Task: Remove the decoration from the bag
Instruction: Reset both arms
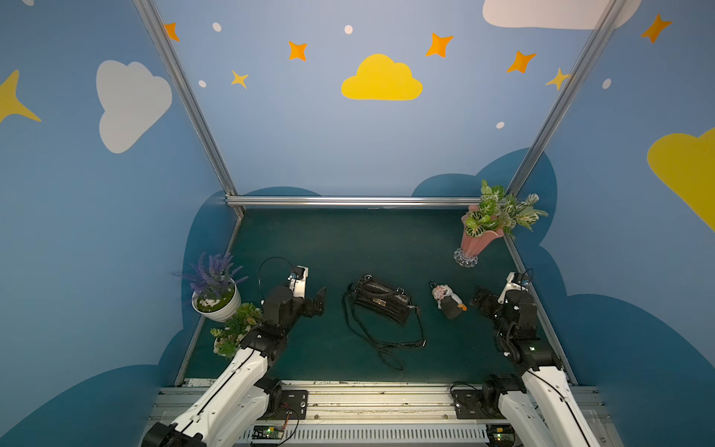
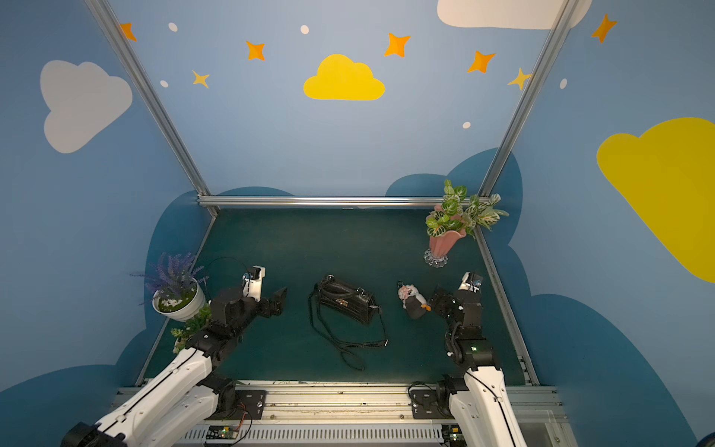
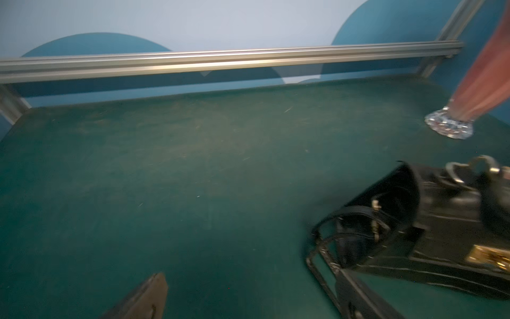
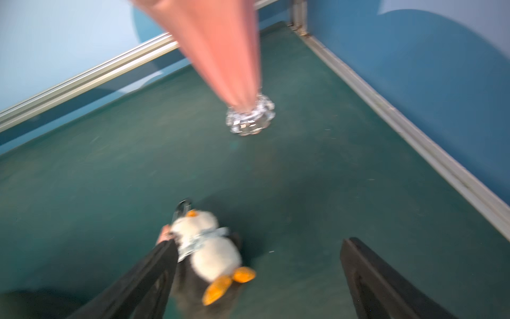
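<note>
The bag (image 1: 381, 300) (image 2: 346, 300), black and glossy with a gold clasp, lies mid-mat, its thin strap (image 1: 383, 342) looped toward the front. The decoration (image 1: 449, 300) (image 2: 414, 300), a small plush penguin, lies on the mat right of the bag and apart from it. My right gripper (image 1: 479, 300) (image 4: 259, 243) is open just to its right; in the right wrist view the decoration (image 4: 212, 248) lies beyond the fingertips, ungripped. My left gripper (image 1: 319, 300) (image 3: 254, 292) stands open left of the bag (image 3: 441, 226), holding nothing.
A pink vase (image 1: 478, 240) (image 4: 242, 69) with green leaves stands on a glass foot at the back right. At the left edge stand a white pot of lavender (image 1: 216, 294) and a small green plant (image 1: 236, 333). Aluminium rails (image 1: 348, 201) border the green mat.
</note>
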Motion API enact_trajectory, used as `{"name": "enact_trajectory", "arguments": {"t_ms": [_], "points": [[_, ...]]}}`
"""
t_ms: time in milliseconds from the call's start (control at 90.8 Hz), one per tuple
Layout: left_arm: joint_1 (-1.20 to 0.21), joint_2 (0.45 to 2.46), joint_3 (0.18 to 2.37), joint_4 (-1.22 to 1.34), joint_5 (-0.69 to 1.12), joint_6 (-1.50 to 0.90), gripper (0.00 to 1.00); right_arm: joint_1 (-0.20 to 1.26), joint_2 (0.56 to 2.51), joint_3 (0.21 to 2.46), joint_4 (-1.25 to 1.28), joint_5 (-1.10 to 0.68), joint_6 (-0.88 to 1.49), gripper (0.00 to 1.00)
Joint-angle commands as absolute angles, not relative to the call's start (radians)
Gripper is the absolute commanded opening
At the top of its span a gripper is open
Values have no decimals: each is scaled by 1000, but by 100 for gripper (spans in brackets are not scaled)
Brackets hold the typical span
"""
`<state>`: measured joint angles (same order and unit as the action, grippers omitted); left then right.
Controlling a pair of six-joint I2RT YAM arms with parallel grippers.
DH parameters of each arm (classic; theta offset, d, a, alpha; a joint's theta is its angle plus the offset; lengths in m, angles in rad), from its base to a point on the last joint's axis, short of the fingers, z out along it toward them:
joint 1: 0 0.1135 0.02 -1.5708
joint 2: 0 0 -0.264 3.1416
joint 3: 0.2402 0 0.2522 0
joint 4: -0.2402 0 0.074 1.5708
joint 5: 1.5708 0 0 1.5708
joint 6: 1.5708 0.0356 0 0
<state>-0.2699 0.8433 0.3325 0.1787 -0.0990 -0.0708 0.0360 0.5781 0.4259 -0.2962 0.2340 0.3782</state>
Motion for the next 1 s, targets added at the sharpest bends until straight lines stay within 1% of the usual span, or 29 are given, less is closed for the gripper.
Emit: {"name": "enact_trajectory", "arguments": {"t_ms": [0, 154, 231, 275, 341, 419, 496, 518, 595, 672, 727, 892, 991], "points": [[-219, 891, 326, 321, -172, -39, 100, -61, 587, 405, -245, 161, 336, 98], [-153, 1057, 292, 527, -206, 38, 100, -169, 650, 371, -142, 120, 378, 98], [-147, 1217, 288, 640, -228, 81, 100, -186, 672, 339, -65, 117, 395, 98], [-146, 1303, 287, 781, -231, 107, 100, -187, 680, 321, -16, 120, 393, 98], [-134, 1367, 297, 883, -160, 120, 100, -190, 683, 293, 51, 129, 381, 98], [-127, 1458, 332, 879, -83, 130, 100, -191, 685, 265, 109, 139, 360, 98], [-128, 1588, 317, 1050, -33, 160, 100, -191, 689, 252, 137, 129, 338, 98], [-129, 1582, 321, 1062, -30, 163, 100, -192, 691, 249, 139, 125, 336, 98], [-113, 1534, 376, 865, 0, 154, 100, -191, 711, 242, 180, 110, 324, 98], [-76, 1575, 378, 920, 6, 103, 100, -189, 759, 226, 266, 76, 279, 98], [-75, 1565, 383, 898, 3, 101, 100, -183, 810, 220, 345, 38, 211, 98], [-76, 1561, 381, 891, 3, 100, 100, -117, 1081, 247, 599, 31, 132, 98], [-78, 1561, 381, 893, 3, 102, 100, -51, 1229, 312, 665, 7, 71, 98]]}}
